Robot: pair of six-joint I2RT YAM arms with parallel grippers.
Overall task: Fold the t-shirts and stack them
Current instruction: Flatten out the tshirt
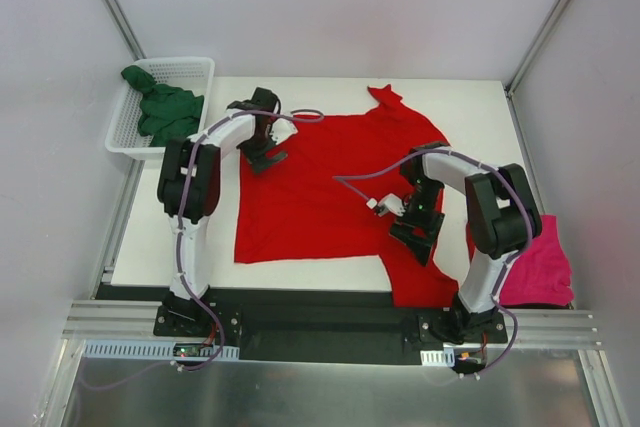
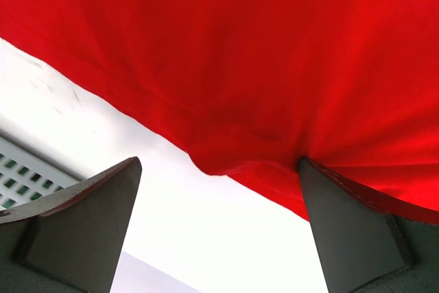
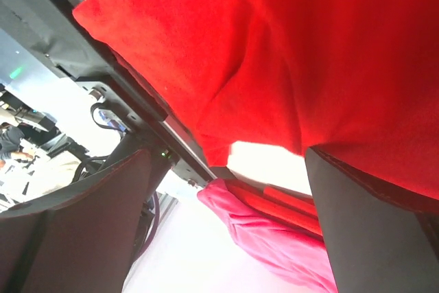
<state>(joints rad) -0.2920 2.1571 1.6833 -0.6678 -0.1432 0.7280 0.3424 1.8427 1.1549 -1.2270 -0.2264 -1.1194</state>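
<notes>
The red t-shirt (image 1: 320,187) lies spread flat over the middle of the white table, one sleeve hanging off the near edge. My left gripper (image 1: 264,155) is open at the shirt's far-left edge; in the left wrist view (image 2: 218,169) the red hem (image 2: 260,101) lies between the spread fingers. My right gripper (image 1: 413,237) is open and empty above the shirt's near-right part; it also shows in the right wrist view (image 3: 230,156), with red cloth (image 3: 274,46) beyond it. The magenta-pink t-shirt (image 1: 540,267) lies folded at the near right (image 3: 274,238). The dark green t-shirt (image 1: 165,109) sits in the basket.
A white mesh basket (image 1: 195,69) stands at the table's far left corner, its wall showing in the left wrist view (image 2: 20,176). The table's near edge and metal rail (image 1: 330,327) run by the arm bases. Walls enclose the sides.
</notes>
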